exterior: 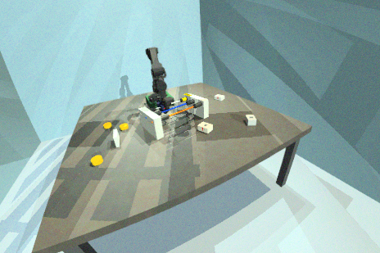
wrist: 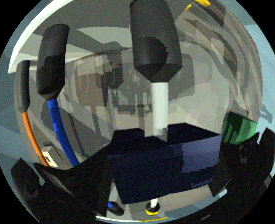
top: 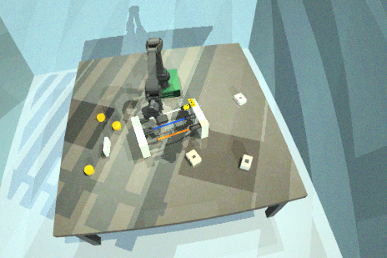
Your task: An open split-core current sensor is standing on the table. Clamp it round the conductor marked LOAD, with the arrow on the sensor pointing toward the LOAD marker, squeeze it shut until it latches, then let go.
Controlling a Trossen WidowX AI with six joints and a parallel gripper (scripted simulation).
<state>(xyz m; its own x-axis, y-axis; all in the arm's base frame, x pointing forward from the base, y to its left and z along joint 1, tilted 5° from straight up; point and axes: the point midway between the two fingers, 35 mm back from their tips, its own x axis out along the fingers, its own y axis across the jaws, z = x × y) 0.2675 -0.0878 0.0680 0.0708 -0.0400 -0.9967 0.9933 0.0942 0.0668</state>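
Note:
The dark navy sensor (wrist: pixel 163 170) sits between my fingers around the white conductor (top: pixel 173 111) (wrist: pixel 160 105), which enters its notch and reappears beyond it. Whether it is latched cannot be told, and its arrow is not visible. My gripper (top: pixel 160 118) (exterior: pixel 165 105) (wrist: pixel 153 143) is shut on it, one finger on each side. A yellow tag with dark marks (top: pixel 192 102) sits on the right post, near the yellow sleeve (top: pixel 186 107) (exterior: pixel 183 99) at the conductor's right end. The lettering is unreadable.
Blue (top: pixel 168 124) (wrist: pixel 61 130) and orange (top: pixel 173 134) (wrist: pixel 34 137) conductors run in front, between white posts (top: pixel 141 140) (top: pixel 202 122). A green block (top: pixel 173 82) is behind. Yellow discs (top: pixel 88 170) and a white upright plate (top: pixel 107 147) stand left; white blocks (top: pixel 193 158) (top: pixel 246 162) lie right.

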